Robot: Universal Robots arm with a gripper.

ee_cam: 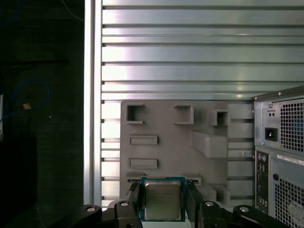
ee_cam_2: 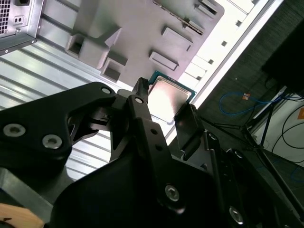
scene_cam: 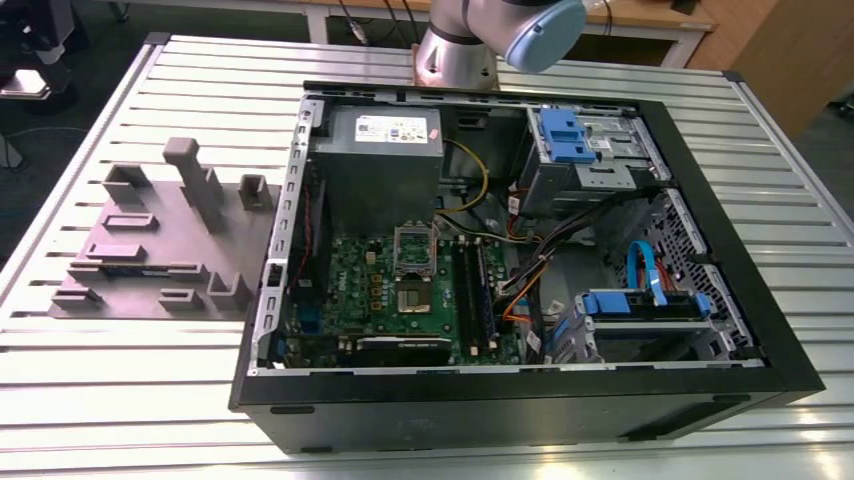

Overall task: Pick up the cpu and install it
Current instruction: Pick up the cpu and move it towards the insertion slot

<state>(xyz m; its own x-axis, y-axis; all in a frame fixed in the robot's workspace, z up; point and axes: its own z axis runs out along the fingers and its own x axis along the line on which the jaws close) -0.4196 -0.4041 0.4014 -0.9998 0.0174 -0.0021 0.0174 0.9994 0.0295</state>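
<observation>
The biggest thing here is the ribbed aluminium surface (scene_cam: 160, 380). An open black computer case (scene_cam: 534, 405) lies on its side on it. A grey moulded parts tray (scene_cam: 147, 250) sits just beside the case, on the exterior view's left. Inside the case is the green motherboard (scene_cam: 360, 270), with a silver-framed square socket (scene_cam: 415, 250) near its middle. The silver-and-blue robot arm (scene_cam: 467, 40) rises from behind the case's far side.

The black two-finger hand (ee_cam: 163, 190) is pinching the small flat square cpu (ee_cam: 162, 202), silvery metal top and greenish rim, by two opposite edges. It's hanging high up toward the left side of the tray and looks clear of it.

The worry is that the grip is only on those thin edges. Any jolt could let the chip slide or twist between the pads. A skewed or wrongly turned chip reaching the socket is probably how contacts get bent. The loose cables next to the board look like a snag risk too.

Pose-wise, the hand seems to point straight down at the surface from well above, with the case off to one side.
</observation>
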